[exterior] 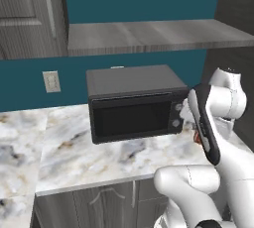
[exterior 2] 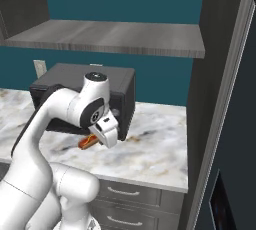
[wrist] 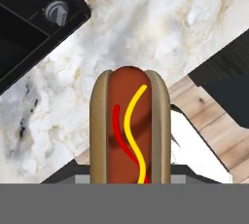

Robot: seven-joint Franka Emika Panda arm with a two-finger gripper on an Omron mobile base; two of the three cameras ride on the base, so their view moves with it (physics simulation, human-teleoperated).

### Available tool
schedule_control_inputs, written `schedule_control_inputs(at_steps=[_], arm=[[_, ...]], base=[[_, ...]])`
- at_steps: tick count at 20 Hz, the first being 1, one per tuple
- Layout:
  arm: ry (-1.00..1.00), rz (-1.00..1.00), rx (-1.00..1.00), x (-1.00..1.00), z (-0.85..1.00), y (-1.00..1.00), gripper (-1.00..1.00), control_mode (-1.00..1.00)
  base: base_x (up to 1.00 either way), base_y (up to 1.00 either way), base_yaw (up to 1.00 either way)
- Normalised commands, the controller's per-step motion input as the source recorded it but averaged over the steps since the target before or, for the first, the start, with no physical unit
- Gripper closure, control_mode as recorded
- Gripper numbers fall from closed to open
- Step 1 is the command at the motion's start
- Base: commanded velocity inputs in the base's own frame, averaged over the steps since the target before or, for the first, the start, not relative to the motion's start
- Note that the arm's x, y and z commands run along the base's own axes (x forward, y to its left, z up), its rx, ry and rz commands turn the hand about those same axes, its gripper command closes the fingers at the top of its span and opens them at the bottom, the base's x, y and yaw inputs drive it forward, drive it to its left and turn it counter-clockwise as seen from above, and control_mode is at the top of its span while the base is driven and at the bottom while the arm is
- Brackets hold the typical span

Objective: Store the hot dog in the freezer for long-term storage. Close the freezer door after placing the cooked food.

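Observation:
The hot dog (wrist: pixel 130 128), a reddish sausage in a tan bun with red and yellow stripes, lies lengthwise in the middle of the hand view. It hides the fingertips. My gripper (exterior 2: pixel 101 140) points down over the marble counter (exterior 2: pixel 150 144) by the microwave's right front corner and is shut on the hot dog (exterior 2: pixel 88 142). I cannot tell whether the bun still rests on the counter. The freezer (exterior 2: pixel 220 99) is the tall dark unit on the right. Its freezer door (exterior 2: pixel 235 174), with a black display panel, fills the right edge.
A black microwave (exterior: pixel 134 103) stands on the counter just left of the hand, its knobs (wrist: pixel 56 12) close by. A grey shelf (exterior 2: pixel 110 36) hangs above. The counter's front edge (exterior 2: pixel 145 184) and the wooden floor (wrist: pixel 204 103) lie under the hand.

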Motion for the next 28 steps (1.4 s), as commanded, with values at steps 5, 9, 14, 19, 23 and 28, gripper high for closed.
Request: schedule_control_inputs(at_steps=[5,9,14,19,23,28], arm=[[-0.06,0.08,-0.17,0.01,0.0,0.01,1.0,-1.0],[0.0,0.0,-0.04,0.06,0.0,0.08,1.0,-1.0],[0.0,0.0,0.0,0.0,0.0,0.0,1.0,-1.0],[0.0,0.0,0.0,0.0,0.0,0.0,1.0,-1.0],[0.0,0.0,0.0,0.0,0.0,0.0,1.0,-1.0],[0.0,0.0,0.0,-0.16,0.0,0.0,1.0,1.0]], base=[[0.0,0.0,0.0],[0.0,0.0,0.0],[0.0,0.0,0.0],[0.0,0.0,0.0],[0.0,0.0,0.0],[-0.26,-0.02,0.0]])
